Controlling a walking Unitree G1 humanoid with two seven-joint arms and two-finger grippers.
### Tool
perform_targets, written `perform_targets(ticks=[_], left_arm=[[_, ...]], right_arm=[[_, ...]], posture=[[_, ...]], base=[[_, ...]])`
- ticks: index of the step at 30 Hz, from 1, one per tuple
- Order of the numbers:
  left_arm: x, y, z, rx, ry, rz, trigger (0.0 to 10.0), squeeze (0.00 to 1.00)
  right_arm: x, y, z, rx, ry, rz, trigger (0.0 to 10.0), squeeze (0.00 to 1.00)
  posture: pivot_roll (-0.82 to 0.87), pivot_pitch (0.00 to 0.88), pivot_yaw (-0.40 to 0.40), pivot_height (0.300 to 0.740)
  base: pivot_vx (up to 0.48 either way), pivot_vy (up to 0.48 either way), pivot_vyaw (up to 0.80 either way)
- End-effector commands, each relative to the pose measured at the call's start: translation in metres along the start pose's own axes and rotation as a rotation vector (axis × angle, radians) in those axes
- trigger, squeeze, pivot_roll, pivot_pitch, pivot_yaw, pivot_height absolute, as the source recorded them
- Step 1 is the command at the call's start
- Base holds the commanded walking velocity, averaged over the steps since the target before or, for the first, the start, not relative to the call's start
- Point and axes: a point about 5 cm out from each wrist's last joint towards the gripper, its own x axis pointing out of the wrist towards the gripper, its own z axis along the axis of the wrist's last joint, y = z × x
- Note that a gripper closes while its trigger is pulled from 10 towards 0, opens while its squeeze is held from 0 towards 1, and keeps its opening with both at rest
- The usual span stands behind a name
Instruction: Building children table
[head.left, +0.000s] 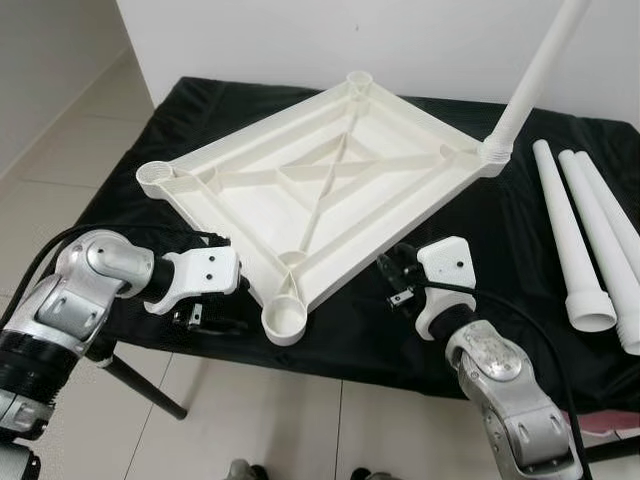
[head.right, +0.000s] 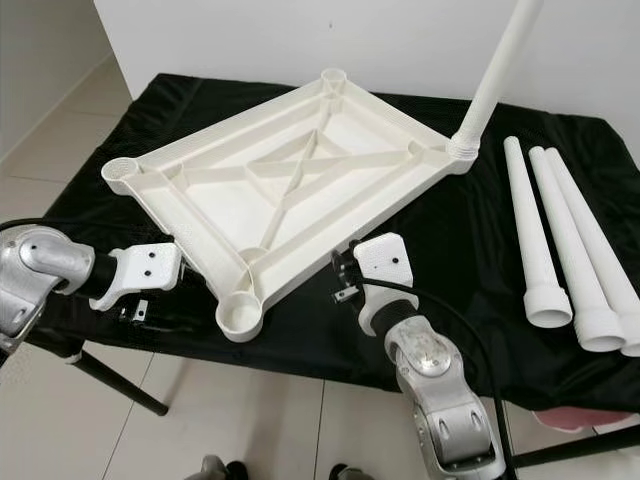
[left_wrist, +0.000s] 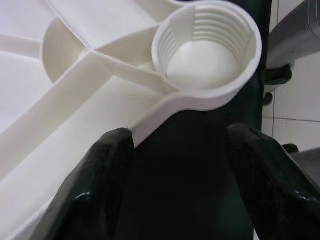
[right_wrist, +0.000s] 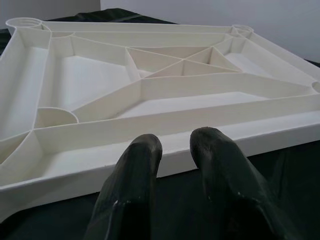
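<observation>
The white plastic tabletop (head.left: 330, 180) lies upside down on a black-covered table (head.left: 500, 250). One white leg (head.left: 535, 70) stands upright in its far right corner socket. The near corner socket (head.left: 285, 318) is bare and shows up close as a ribbed socket (left_wrist: 207, 50). My left gripper (head.left: 222, 320) sits low at the tabletop's front-left edge, just left of that socket. It is open (left_wrist: 180, 134), and one finger (left_wrist: 107, 165) touches the rim. My right gripper (head.left: 395, 275) is at the front-right edge. It is partly open with nothing held, its tips close to the rim.
Three loose white legs (head.left: 590, 230) lie side by side on the cloth at the right. The table's front edge runs just below both grippers, with tiled floor (head.left: 260, 410) beyond. A black table strut (head.left: 140, 385) slants down at the left.
</observation>
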Motion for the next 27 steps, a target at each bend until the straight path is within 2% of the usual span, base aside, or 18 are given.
perform_targets(ticks=[1,6,8,16,17,20,23,27], left_arm=[[0.008,-0.001,-0.003,0.014,0.017,-0.035,10.0,0.00],[0.022,0.006,0.002,0.034,-0.006,-0.022,10.0,0.00],[0.022,0.006,0.002,0.034,-0.006,-0.022,10.0,0.00],[0.041,0.009,0.011,0.022,-0.096,-0.045,10.0,0.00],[0.048,0.013,0.016,0.006,-0.126,-0.020,10.0,0.00],[0.053,0.017,0.021,0.000,-0.149,0.012,10.0,0.00],[0.066,0.036,0.035,-0.018,-0.195,0.140,10.0,0.00],[0.071,0.046,0.044,-0.026,-0.226,0.206,10.0,0.00]], right_arm=[[-0.001,-0.001,0.002,0.013,-0.008,-0.001,10.0,0.00],[-0.001,0.000,0.003,0.017,-0.010,-0.003,10.0,0.00],[-0.001,0.000,0.003,0.017,-0.010,-0.003,10.0,0.00],[-0.002,0.001,0.003,0.026,-0.011,-0.010,10.0,0.00],[-0.002,0.001,0.003,0.028,-0.011,-0.012,10.0,0.00],[-0.002,0.001,0.003,0.029,-0.012,-0.013,10.0,0.00],[-0.002,0.001,0.002,0.032,-0.010,-0.020,10.0,0.00],[-0.002,0.000,0.001,0.033,-0.008,-0.032,10.0,0.00]], posture=[[-0.02,0.171,0.014,0.740],[-0.02,0.173,0.021,0.740],[-0.02,0.173,0.021,0.740],[-0.02,0.176,0.034,0.740],[-0.02,0.176,0.034,0.740],[-0.02,0.176,0.034,0.740],[-0.02,0.175,0.038,0.740],[-0.02,0.173,0.042,0.740]], base=[[0.000,0.000,0.00],[0.000,0.000,0.00],[0.000,0.000,0.00],[0.000,0.000,0.00],[0.000,0.000,0.00],[0.000,0.000,0.00],[0.000,0.000,0.00],[0.000,0.000,0.00]])
